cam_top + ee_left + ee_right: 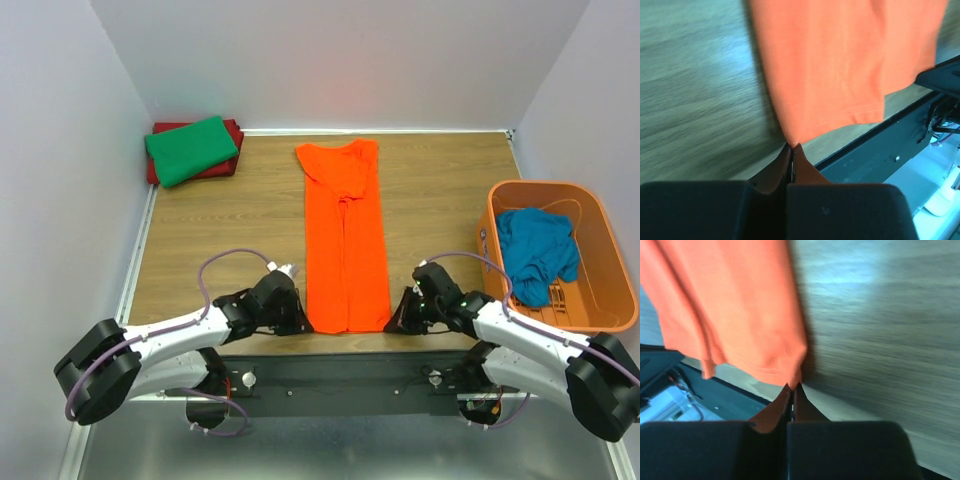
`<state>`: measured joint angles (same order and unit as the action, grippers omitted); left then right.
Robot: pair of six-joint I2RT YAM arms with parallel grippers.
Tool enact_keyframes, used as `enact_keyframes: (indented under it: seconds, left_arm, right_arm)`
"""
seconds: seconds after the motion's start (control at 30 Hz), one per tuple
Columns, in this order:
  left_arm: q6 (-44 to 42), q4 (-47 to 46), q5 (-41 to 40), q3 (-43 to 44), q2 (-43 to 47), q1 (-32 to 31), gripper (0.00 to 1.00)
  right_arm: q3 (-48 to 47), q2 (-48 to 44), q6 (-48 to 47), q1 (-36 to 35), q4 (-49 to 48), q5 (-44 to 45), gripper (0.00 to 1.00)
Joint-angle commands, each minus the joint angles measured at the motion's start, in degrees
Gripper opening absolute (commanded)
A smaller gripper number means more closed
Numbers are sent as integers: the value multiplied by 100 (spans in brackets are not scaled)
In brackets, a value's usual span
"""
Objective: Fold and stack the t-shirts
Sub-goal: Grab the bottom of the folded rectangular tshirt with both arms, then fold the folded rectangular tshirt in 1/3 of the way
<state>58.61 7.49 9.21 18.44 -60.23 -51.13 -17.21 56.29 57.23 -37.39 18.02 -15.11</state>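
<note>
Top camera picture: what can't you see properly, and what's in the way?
Top view: the green t-shirt hides all but the edges of the dark red t-shirt under it.
Top view: the teal t-shirt is crumpled in the basket, so its shape is unclear.
Top view: the arms hide the near corners of the orange t-shirt; only the wrist views show the left fingers and right fingers pinching them.

Table (220,230): orange tee (345,240), red tee (233,133), basket (540,184).
</note>
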Motion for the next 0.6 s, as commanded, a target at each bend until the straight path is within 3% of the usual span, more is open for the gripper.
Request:
enact_keyframes:
  seconds: [0.0, 0.2, 0.37, 0.57]
  left_arm:
    - [-200, 288, -297, 659, 64, -19, 0]
    - [-648, 613, -552, 1574, -314, 173, 0]
    - [-1000, 491, -394, 2119, -682, 814, 0]
    - [-1264, 52, -270, 2813, -1446, 1483, 0]
  right_arm:
    - [-440, 154, -379, 30, 61, -44, 1]
    - [-958, 417, -572, 30, 70, -36, 1]
    - [-1556, 786, -810, 56, 88, 227, 1]
    - [-2723, 2033, -1293, 205, 9, 1122, 1]
